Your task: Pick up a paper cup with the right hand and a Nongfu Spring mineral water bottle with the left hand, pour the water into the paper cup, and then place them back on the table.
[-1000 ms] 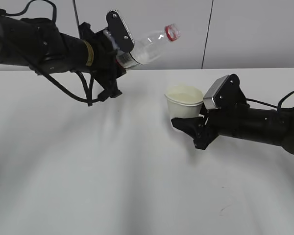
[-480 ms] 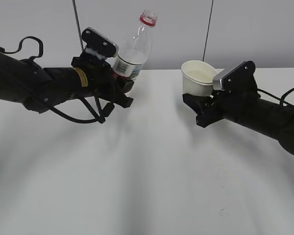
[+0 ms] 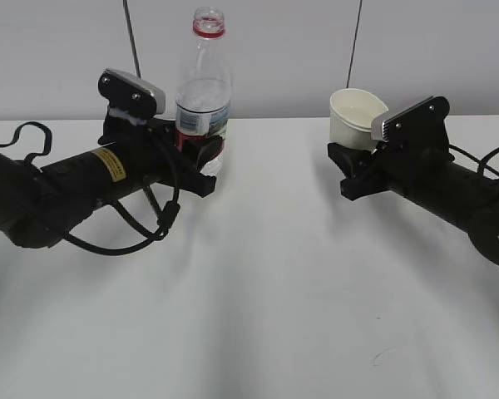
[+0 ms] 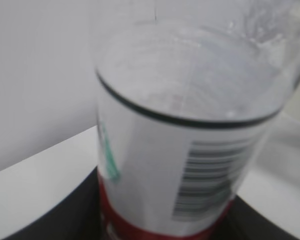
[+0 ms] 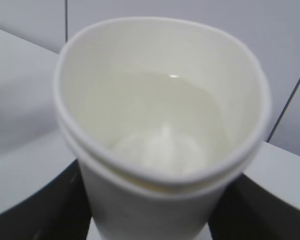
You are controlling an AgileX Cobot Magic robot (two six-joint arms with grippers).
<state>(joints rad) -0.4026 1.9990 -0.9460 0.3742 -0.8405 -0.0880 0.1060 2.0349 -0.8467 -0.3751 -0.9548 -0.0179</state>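
Two arms reach over the white bench (image 3: 258,316), each gripping one item. At about 10 o'clock in the exterior view, the left end effector (image 3: 201,162) is clamped on the lower body of the bottle (image 3: 203,87), which stands upright with its open red-ringed neck at 12 o'clock; whether its base touches the bench cannot be told. From the left wrist, the bottle's label (image 4: 170,175) fills the view, with a barcode and a red band low down, dark end-effector parts on either side at 7 and 5 o'clock. At about 2 o'clock in the exterior view, the right end effector (image 3: 349,166) is clamped on the cup (image 3: 355,118), held clear above the bench and tilted slightly. The right wrist view looks into the cup (image 5: 160,190), where water (image 5: 165,120) lies in the bottom, its rim pressed a little out of round. Bottle and cup are well apart. A small dark scuff (image 3: 381,357) marks the bench near 5 o'clock.
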